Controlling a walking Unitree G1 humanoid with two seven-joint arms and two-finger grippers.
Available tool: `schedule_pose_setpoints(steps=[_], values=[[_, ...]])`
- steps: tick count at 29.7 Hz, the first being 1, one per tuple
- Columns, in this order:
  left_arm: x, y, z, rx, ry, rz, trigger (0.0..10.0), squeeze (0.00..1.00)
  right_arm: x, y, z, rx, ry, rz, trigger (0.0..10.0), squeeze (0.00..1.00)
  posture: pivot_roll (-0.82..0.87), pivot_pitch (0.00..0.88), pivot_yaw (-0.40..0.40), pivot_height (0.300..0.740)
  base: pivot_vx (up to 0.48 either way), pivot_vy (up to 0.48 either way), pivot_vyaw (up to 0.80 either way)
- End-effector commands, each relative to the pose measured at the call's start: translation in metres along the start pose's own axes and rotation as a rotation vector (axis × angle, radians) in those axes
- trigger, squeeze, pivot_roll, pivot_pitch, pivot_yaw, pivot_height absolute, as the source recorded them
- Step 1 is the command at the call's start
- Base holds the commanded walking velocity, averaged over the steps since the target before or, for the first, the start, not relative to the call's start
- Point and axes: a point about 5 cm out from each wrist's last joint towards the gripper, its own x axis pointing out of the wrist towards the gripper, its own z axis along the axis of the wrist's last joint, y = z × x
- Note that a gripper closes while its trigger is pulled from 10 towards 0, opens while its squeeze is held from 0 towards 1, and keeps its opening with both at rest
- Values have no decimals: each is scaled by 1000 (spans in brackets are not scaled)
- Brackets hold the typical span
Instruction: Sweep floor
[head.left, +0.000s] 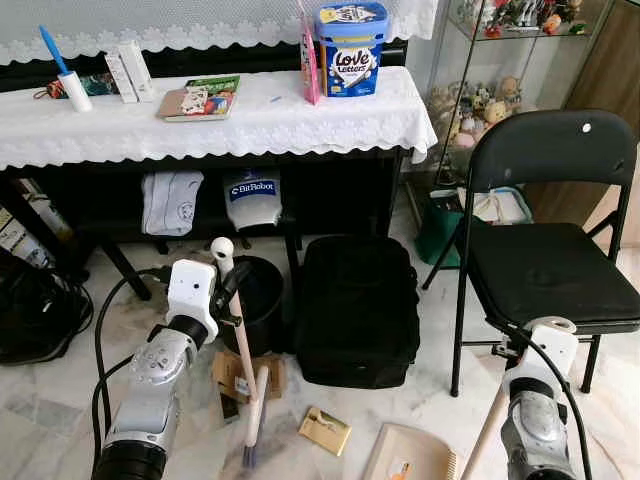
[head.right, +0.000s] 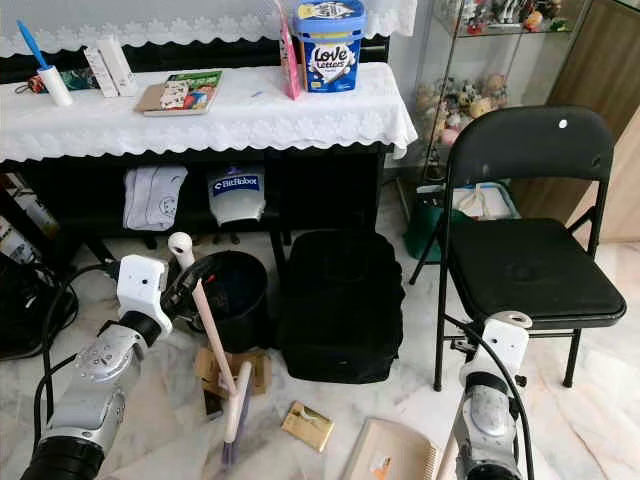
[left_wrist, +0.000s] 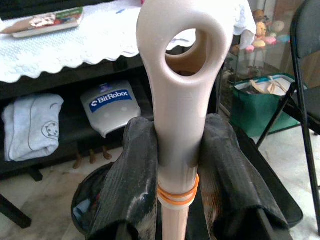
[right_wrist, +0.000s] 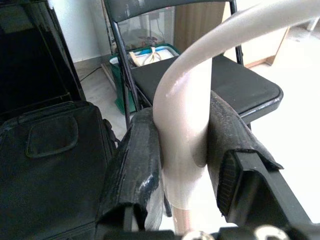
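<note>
The sweeping looks barely begun, as a judgement from how things lie: a flat brown scrap of cardboard (head.left: 243, 375) and a small gold packet (head.left: 325, 430) lie on the marble floor (head.left: 60, 395) in front of the black bin (head.left: 258, 300) and the black bag (head.left: 358, 310), and the beige dustpan (head.left: 412, 456) at the near edge of the floor holds nothing that can be made out. What is left, then, is to gather that litter toward the pan and lift it away. The left gripper (left_wrist: 176, 165) is clamped on the broom (head.left: 243, 370) just below the looped end of its pale handle, both black fingers (left_wrist: 131, 175) pressed flat against the shaft above an orange ring, so the jaws stand only as far apart as the handle is thick. The broom slants down from there, its bristles resting on the floor beside the cardboard and short of the gold packet. The right gripper (right_wrist: 182, 150) is closed in the same way on the dustpan's pale curved handle, the pads touching it on both sides, with the pan resting on the floor near the legs of the black folding chair (head.left: 550, 250)
</note>
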Motion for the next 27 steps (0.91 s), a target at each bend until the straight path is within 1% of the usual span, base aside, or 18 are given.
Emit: schedule_pose_setpoints(steps=[1,4,6,8,11,12,13,17,18,20,24,25,27], values=[[3,4,7,5,-13,-18,10000,0,-11,8,-23,61,129,-3,10000,0,-7,0,76,740,0,0,0],[2,1,4,-13,9,-59,10000,0,-11,8,-22,65,119,-6,10000,0,-8,0,75,740,0,0,0],[1,-4,-3,-32,50,-125,10000,0,-10,7,-21,64,113,-11,10000,0,-7,0,73,740,0,0,0],[-1,-8,-9,-27,74,-155,10000,0,-10,5,-20,54,107,-11,10000,0,-6,0,72,740,0,0,0],[0,-9,-13,-28,79,-143,10000,0,-9,4,-19,50,102,-10,10000,0,-13,1,67,740,0,0,0],[1,-8,-19,-32,92,-116,10000,0,-7,2,-16,42,92,-11,10000,0,-22,5,60,740,0,0,0],[1,-8,-19,-32,92,-116,10000,0,-7,2,-16,42,92,-11,10000,0,-22,5,60,740,0,0,0],[5,-7,-24,-17,86,-59,10000,0,-7,0,-15,29,86,-7,10000,0,-22,12,47,740,0,0,0],[8,-6,-26,-29,88,-26,10000,0,-6,-2,-15,21,85,-4,10000,0,-23,17,39,740,0,0,0],[9,-7,-28,-46,92,-12,10000,0,-6,-4,-15,15,83,-3,10000,0,-29,21,35,740,0,0,0],[11,-10,-31,-60,100,-20,10000,0,-6,-5,-14,11,78,-2,10000,0,-36,25,32,740,0,0,0],[13,-15,-32,-90,102,-38,10000,0,-6,-6,-14,6,75,-2,10000,0,-42,29,30,740,0,0,0],[15,-20,-33,-110,105,-76,10000,0,-6,-8,-13,4,72,-3,10000,0,-45,32,27,740,0,0,0]])
